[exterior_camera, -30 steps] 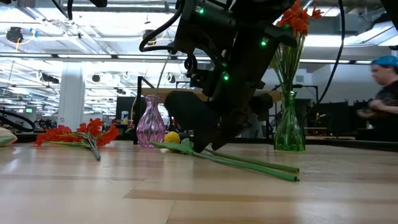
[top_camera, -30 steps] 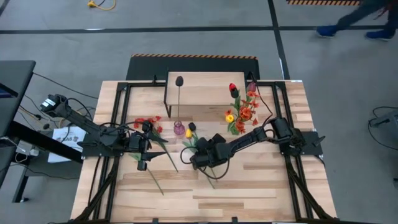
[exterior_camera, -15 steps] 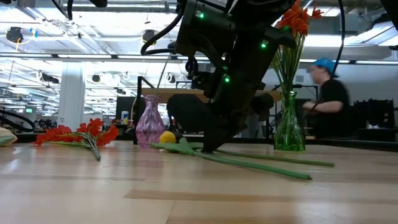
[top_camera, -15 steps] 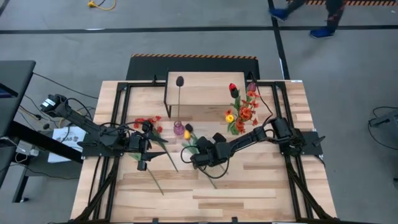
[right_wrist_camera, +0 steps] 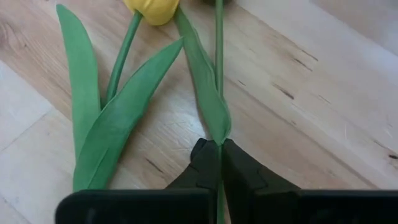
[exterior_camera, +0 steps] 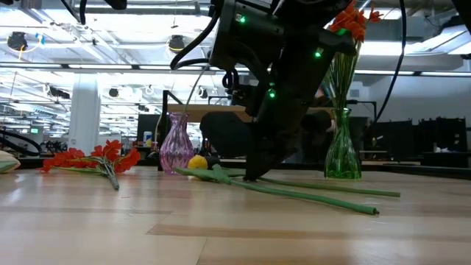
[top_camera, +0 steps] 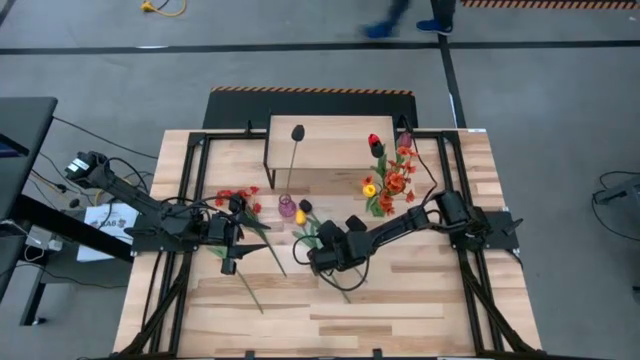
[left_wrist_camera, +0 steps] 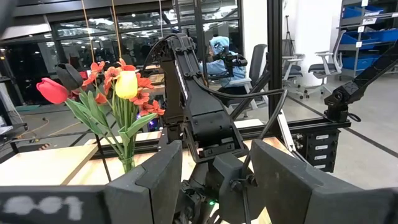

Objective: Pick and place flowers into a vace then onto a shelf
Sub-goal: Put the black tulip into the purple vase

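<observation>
Right gripper [right_wrist_camera: 219, 163], low over the middle of the wood-plank tabletop [top_camera: 400, 300], with its two dark fingers pinched together on a thin green stem [right_wrist_camera: 218, 68] where a long leaf [right_wrist_camera: 200, 74] joins it. This stem runs beside the yellow tulip head [right_wrist_camera: 152, 9], which lies flat near the small pink glass vase [top_camera: 287, 207]; whether the gripped stem belongs to the yellow head or to the dark one beside it cannot be told. Further stems lie across the boards [exterior_camera: 309, 195]. Judged handling: light, springy plastic, narrow and liable to swivel in the grip; a hold nearer mid-stem should limit droop of the head. The green glass vase of mixed tulips [top_camera: 385, 180] stands before the light-wood shelf on black legs [top_camera: 330, 145]. Left gripper [top_camera: 228, 262] waits, fingers apart, at the table's left.
</observation>
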Robot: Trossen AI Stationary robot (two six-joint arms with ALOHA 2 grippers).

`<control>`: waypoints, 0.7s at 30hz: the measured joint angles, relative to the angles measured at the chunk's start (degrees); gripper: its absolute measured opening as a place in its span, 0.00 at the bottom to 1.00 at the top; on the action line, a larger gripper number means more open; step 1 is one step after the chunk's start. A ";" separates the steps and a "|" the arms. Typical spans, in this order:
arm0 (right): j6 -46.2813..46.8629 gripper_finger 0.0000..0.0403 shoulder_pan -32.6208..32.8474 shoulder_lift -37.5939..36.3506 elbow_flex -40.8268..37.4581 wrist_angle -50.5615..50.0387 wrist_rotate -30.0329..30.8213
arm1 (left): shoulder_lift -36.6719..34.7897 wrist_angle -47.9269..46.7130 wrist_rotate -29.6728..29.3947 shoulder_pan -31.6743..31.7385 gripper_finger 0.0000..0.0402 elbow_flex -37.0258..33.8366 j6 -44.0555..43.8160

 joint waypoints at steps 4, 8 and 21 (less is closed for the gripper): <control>1.24 0.01 0.61 0.04 -0.04 -1.06 1.42 | 0.01 0.01 0.00 0.00 0.45 0.00 0.00; 3.83 0.00 1.77 -0.44 -0.11 -4.85 3.39 | 0.11 0.06 0.00 -0.02 0.45 0.00 0.00; 6.24 0.00 6.95 -4.27 2.53 -8.76 8.59 | 0.70 -0.47 -0.09 0.00 0.45 0.02 0.00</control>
